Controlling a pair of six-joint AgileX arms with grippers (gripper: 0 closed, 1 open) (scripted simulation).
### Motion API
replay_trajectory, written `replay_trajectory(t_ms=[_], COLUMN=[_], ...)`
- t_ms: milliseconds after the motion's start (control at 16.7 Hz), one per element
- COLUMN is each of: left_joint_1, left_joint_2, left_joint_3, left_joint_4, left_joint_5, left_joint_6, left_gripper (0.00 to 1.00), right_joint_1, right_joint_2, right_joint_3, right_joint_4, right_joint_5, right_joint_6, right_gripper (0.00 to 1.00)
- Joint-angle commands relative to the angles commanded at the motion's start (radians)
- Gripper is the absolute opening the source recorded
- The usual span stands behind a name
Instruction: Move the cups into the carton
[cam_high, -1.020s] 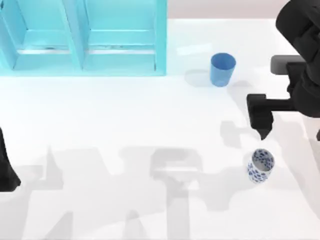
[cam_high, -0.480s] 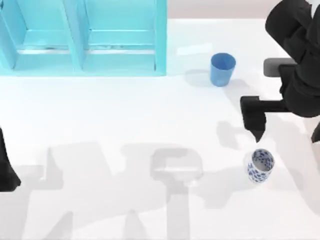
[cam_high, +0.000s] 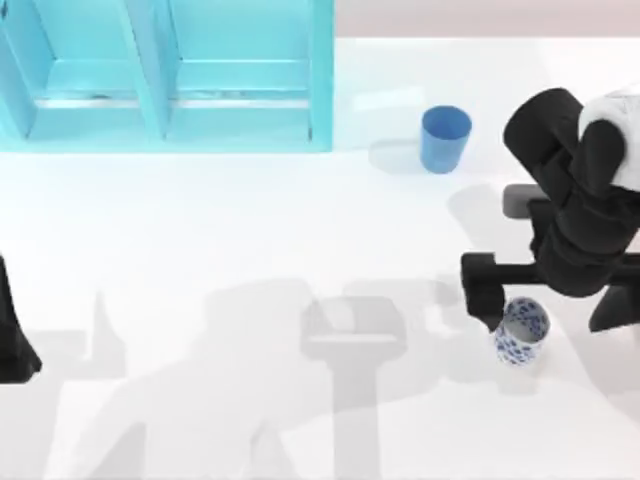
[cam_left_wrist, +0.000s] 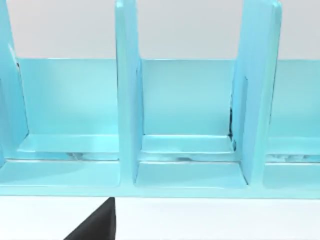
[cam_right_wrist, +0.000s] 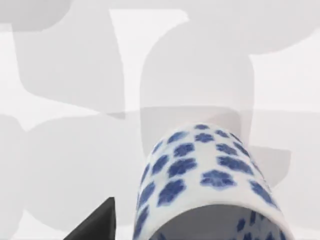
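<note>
- The speckled cup (cam_high: 521, 331), white with dark blue blotches, stands upright on the white worktop (cam_high: 200, 230) at the near right.
- The right pincer (cam_high: 487, 312) sits just beside this cup on its left, its dark tip touching or nearly touching the rim; I cannot tell whether its fingers are apart or together.
- From the right wrist, the speckled cup (cam_right_wrist: 210, 185) looms close, mouth towards the camera, with one dark finger (cam_right_wrist: 95, 222) beside it.
- The blue cup (cam_high: 444, 138), plain and tapered, stands upright at the far right of the worktop, well apart from the speckled one.
- The carton (cam_high: 165, 75), light blue with upright dividers forming compartments, lies at the far left; the blue cup stands near its right edge.
- The left arm (cam_high: 12, 330) rests at the left edge of the worktop.
- From the left wrist, the carton's compartments (cam_left_wrist: 187, 150) face the camera, and the state of the left pincer cannot be told.
</note>
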Motion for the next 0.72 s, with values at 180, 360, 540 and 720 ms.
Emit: replay_trajectory(t_ms=[180, 360, 540, 720], left_joint_1=[0.0, 0.0, 0.0, 0.0], left_joint_2=[0.0, 0.0, 0.0, 0.0], left_joint_3=[0.0, 0.0, 0.0, 0.0], left_joint_4=[0.0, 0.0, 0.0, 0.0], left_joint_5=[0.0, 0.0, 0.0, 0.0], left_joint_6=[0.0, 0.0, 0.0, 0.0], left_gripper=[1.0, 1.0, 1.0, 1.0], right_joint_1=[0.001, 0.001, 0.001, 0.001], right_joint_2=[0.013, 0.013, 0.013, 0.013], right_joint_3=[-0.028, -0.028, -0.028, -0.028], right_joint_4=[0.033, 0.033, 0.033, 0.033], right_joint_5=[0.0, 0.0, 0.0, 0.0], right_joint_6=[0.001, 0.001, 0.001, 0.001], right_gripper=[1.0, 1.0, 0.77, 0.55])
